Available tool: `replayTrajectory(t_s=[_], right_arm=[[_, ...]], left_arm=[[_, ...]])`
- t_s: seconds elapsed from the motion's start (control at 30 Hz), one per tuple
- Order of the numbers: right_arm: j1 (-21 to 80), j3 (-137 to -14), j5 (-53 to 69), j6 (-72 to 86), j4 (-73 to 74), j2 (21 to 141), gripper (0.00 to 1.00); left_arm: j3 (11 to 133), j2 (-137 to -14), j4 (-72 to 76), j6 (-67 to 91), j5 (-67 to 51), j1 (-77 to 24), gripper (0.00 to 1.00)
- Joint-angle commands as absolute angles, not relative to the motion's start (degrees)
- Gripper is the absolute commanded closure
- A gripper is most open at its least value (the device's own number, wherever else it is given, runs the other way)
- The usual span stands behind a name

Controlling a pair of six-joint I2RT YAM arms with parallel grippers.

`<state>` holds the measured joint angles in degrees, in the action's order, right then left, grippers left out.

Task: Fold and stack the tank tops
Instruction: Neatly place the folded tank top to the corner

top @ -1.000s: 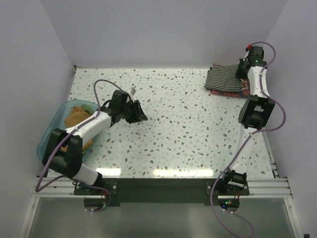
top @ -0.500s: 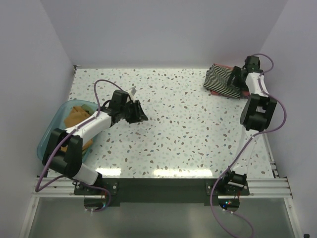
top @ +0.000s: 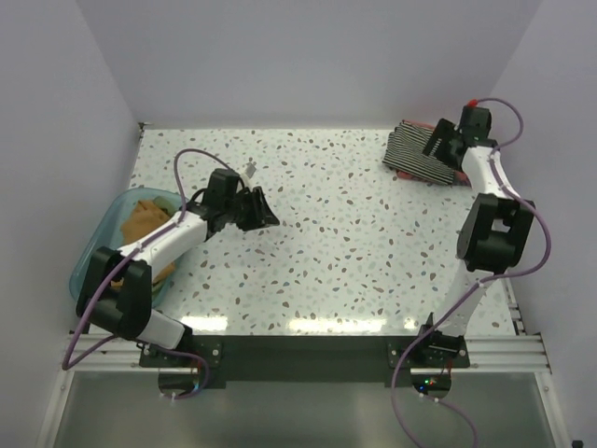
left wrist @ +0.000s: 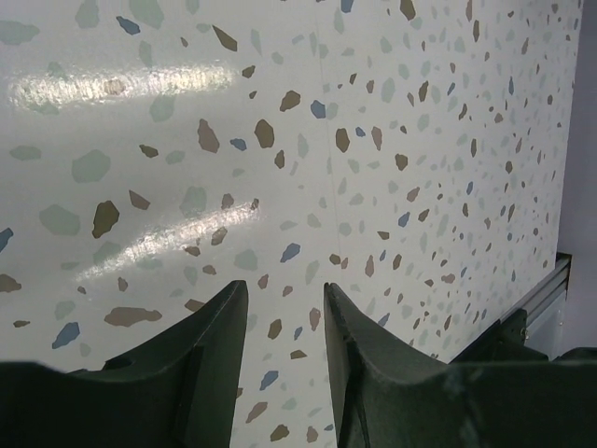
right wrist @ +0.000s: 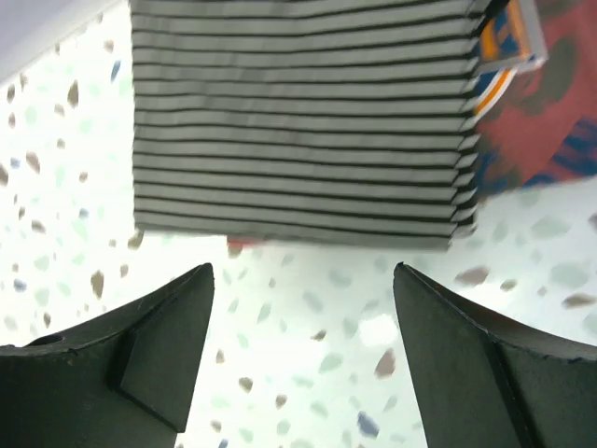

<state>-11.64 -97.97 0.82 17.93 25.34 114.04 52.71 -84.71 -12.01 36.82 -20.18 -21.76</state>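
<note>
A folded black-and-white striped tank top (top: 410, 149) lies at the table's far right corner on top of a rust-red tank top (top: 407, 174). The right wrist view shows the striped top (right wrist: 298, 121) squared up, with the red top (right wrist: 550, 121) and its graphic sticking out to the right. My right gripper (top: 438, 142) hovers over the stack's near edge, open and empty (right wrist: 303, 271). My left gripper (top: 259, 213) hangs over the bare table left of centre, jaws apart with nothing between them (left wrist: 283, 289). Mustard-orange tank tops (top: 142, 217) lie crumpled in the bin.
A translucent teal bin (top: 89, 257) stands at the left edge of the table beside the left arm. Walls close the table on the left, back and right. The speckled tabletop (top: 354, 233) stretches between the two arms.
My right gripper has opened and let go of the striped top, which now rests on the red one. The right wrist swung slightly left. The left arm has barely moved.
</note>
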Motion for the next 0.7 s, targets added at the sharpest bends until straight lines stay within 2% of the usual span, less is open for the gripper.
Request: replayTrajectory(t_s=[0.0, 0.37, 0.43, 0.47, 0.5, 0.67], right_arm=[[-6.6, -89.2, 1.3, 20.6, 20.1, 105.5, 0.19], [18.2, -58.1, -8.7, 25.0, 16.1, 75.7, 0.18], [24.6, -54.8, -10.0, 26.2, 16.2, 69.4, 0.11], [27.0, -52.4, -12.1, 26.6, 16.9, 67.7, 0.01], [30.8, -51.3, -12.2, 27.7, 18.2, 64.6, 0.01], [36.6, -44.4, -10.7, 31.4, 21.3, 57.6, 0.01]], left_arm=[[53.0, -81.6, -9.5, 35.8, -20.7, -21.3, 0.57], [49.3, -76.8, -10.3, 34.8, -17.1, -21.3, 0.56], [47.3, -75.9, -10.1, 34.5, -15.8, -21.3, 0.56], [46.7, -75.0, -9.8, 34.5, -15.3, -21.3, 0.56], [46.0, -74.5, -9.5, 34.7, -14.8, -21.3, 0.56], [41.8, -71.5, -8.0, 35.7, -13.2, -21.4, 0.56]])
